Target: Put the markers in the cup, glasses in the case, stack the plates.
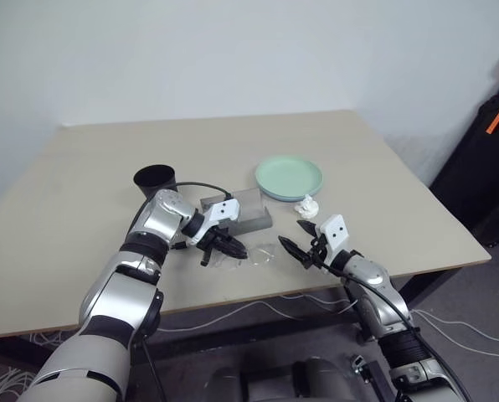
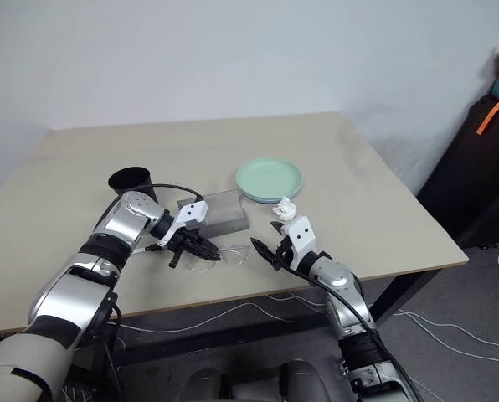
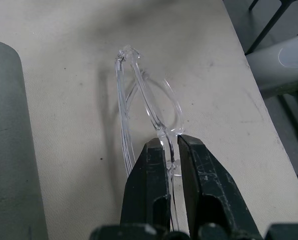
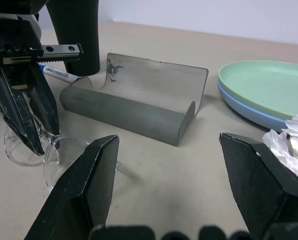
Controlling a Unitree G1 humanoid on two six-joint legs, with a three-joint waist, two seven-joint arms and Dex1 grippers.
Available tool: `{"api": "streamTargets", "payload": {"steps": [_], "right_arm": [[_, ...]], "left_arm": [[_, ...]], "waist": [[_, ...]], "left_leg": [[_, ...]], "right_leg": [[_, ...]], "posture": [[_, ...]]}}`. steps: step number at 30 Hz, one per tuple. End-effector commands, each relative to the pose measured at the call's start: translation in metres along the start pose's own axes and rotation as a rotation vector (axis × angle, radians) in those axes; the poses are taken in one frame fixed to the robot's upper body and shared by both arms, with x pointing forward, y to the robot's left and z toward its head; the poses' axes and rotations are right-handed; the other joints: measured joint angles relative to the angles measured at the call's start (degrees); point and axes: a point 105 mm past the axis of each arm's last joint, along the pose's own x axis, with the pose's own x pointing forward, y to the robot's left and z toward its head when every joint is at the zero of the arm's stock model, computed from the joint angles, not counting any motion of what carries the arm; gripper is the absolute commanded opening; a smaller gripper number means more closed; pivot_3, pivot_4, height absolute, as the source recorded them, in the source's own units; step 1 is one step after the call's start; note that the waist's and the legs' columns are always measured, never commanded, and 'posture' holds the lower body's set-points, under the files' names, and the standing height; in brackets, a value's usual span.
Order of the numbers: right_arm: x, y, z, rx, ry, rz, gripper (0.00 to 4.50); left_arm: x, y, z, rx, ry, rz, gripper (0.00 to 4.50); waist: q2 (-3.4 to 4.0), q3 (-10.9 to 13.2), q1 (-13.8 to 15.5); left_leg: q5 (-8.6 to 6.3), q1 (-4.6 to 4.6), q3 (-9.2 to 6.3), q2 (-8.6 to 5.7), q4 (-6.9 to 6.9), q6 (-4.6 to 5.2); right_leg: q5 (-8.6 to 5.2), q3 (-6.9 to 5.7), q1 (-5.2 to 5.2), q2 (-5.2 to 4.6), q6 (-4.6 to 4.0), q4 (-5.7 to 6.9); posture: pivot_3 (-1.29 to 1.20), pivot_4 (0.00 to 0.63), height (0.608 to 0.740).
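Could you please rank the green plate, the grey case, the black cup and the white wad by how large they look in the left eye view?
1. green plate
2. grey case
3. black cup, partly hidden behind the left arm, so unsure
4. white wad

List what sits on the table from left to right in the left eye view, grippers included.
cup → left gripper shut on the glasses → right gripper, open. The case, plates and white wad overlap these in the order.

plates point(image 4: 261, 95): I count two, stacked
cup point(image 1: 155, 181): one
case point(image 4: 139, 102): one
glasses point(image 3: 149, 107): one pair
markers point(image 4: 56, 73): I see one, maybe more hidden
white wad point(image 1: 307, 204): one
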Motion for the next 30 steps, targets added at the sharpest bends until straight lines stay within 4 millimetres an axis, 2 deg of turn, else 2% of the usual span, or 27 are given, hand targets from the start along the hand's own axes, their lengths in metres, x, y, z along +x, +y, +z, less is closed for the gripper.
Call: {"api": "streamTargets", "payload": {"steps": [1, 5, 10, 12, 15, 18, 20, 25, 30], "right_arm": [[0.004, -0.003, 0.016, -0.036, -0.052, -0.003, 3.49], [0.005, -0.003, 0.016, -0.038, -0.05, 0.0, 3.49], [0.006, -0.003, 0.016, -0.041, -0.049, 0.007, 3.49], [0.007, -0.003, 0.016, -0.043, -0.049, 0.011, 3.49], [0.008, -0.003, 0.017, -0.047, -0.049, 0.017, 3.49], [0.01, -0.004, 0.018, -0.05, -0.05, 0.021, 3.49], [0.011, -0.004, 0.018, -0.052, -0.05, 0.023, 3.49], [0.011, -0.004, 0.018, -0.055, -0.05, 0.023, 3.49], [0.007, -0.002, 0.017, -0.056, -0.048, 0.015, 3.49]], "left_arm": [[-0.012, 0.004, 0.016, 0.037, -0.024, 0.02, 0.0], [-0.022, 0.01, 0.028, 0.026, -0.075, 0.051, 0.0], [-0.041, 0.016, 0.058, 0.048, -0.179, 0.083, 0.0], [-0.053, 0.025, 0.074, 0.086, -0.213, 0.165, 0.0], [-0.066, 0.043, 0.085, 0.153, -0.204, 0.327, 0.0], [-0.072, 0.06, 0.081, 0.194, -0.134, 0.487, 0.0], [-0.069, 0.067, 0.07, 0.214, -0.059, 0.547, 0.0], [-0.05, 0.067, 0.051, 0.205, 0.016, 0.518, 0.0], [-0.036, 0.064, 0.041, 0.17, 0.031, 0.481, 0.0]], "waist": [[0.0, 0.0, 0.0], [0.0, 0.0, 0.0], [-0.04, 0.0, 0.0], [-0.05, 0.0, 0.0], [-0.06, 0.0, 0.0], [-0.06, 0.0, 0.0], [-0.06, 0.0, 0.0], [-0.08, 0.1, 0.0], [-0.1, 0.1, 0.0]], "left_leg": [[0.0, 0.0, -0.01, 0.0, 0.0, 0.0], [0.01, -0.04, -0.05, -0.01, 0.01, 0.01], [0.05, -0.12, -0.06, -0.02, 0.08, 0.08], [0.07, -0.12, -0.06, -0.03, 0.07, 0.13], [0.11, -0.13, -0.08, -0.03, 0.03, 0.2], [0.12, -0.1, -0.08, -0.04, 0.01, 0.2], [0.12, -0.07, -0.05, -0.04, -0.01, 0.2], [0.11, -0.1, -0.03, -0.03, -0.03, 0.2], [0.11, -0.13, 0.0, -0.07, -0.02, 0.19]], "right_leg": [[0.0, 0.0, -0.01, 0.01, 0.0, 0.01], [0.0, -0.03, 0.01, 0.01, 0.0, 0.0], [0.0, -0.02, -0.02, 0.01, 0.0, -0.01], [0.0, -0.02, -0.03, 0.01, 0.0, -0.02], [0.0, -0.01, -0.06, 0.02, 0.0, -0.03], [0.0, -0.01, -0.04, 0.03, 0.0, -0.02], [0.0, 0.01, -0.04, 0.03, 0.01, -0.01], [0.0, 0.0, -0.07, 0.04, 0.01, -0.01], [0.0, 0.01, -0.07, 0.0, 0.01, -0.04]], "posture": [[0.0, 0.0, 0.74], [0.0, 0.0, 0.74], [0.0, 0.0, 0.74], [0.0, 0.0, 0.74], [0.0, 0.0, 0.74], [0.0, 0.0, 0.74], [0.0, 0.0, 0.74], [0.0, 0.0, 0.74], [0.0, 0.0, 0.74]]}}
